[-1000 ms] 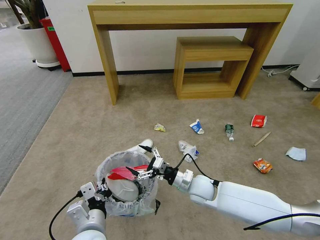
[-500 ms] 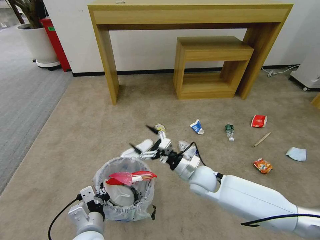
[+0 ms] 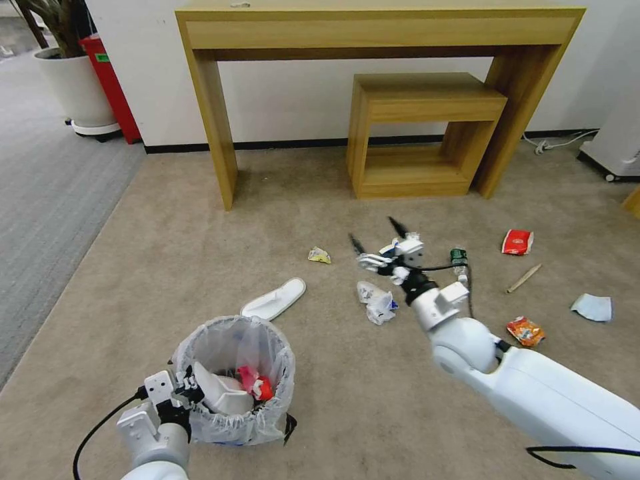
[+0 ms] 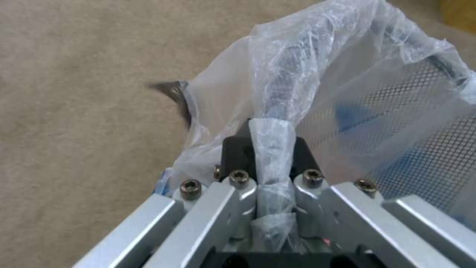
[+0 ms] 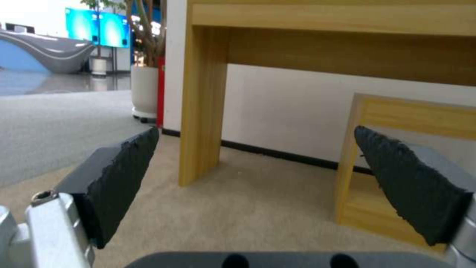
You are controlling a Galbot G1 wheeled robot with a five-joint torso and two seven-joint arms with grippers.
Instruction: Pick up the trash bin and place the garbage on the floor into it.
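Observation:
The trash bin [image 3: 230, 380], black with a frilled clear liner, is held at its near rim by my left gripper [image 3: 183, 390]; the left wrist view has that gripper [image 4: 272, 163] shut on the liner-covered rim. A white slipper [image 3: 223, 395] and a red wrapper [image 3: 257, 385] lie inside. My right gripper [image 3: 375, 235] hangs open and empty above the blue-white carton [image 3: 392, 252], its fingers [image 5: 119, 182] spread wide. On the floor [image 3: 167, 267] lie a slipper [image 3: 273, 300], crumpled paper [image 3: 375, 301], a yellow scrap [image 3: 319, 255], a bottle [image 3: 459, 260], a red wrapper [image 3: 518, 242], a stick [image 3: 524, 278], an orange packet [image 3: 525, 331] and a mask [image 3: 592, 307].
A wooden desk [image 3: 373, 27] stands against the far wall with a small wooden stool [image 3: 420, 133] under it. A white planter [image 3: 73, 87] and a red object [image 3: 110, 80] sit at the far left on grey carpet [image 3: 47, 200]. A white appliance [image 3: 620, 147] is at the right edge.
The right gripper let the red wrapper drop into the bin, then swung away to the right and farther out, over the carton. The bin shifted slightly nearer and left.

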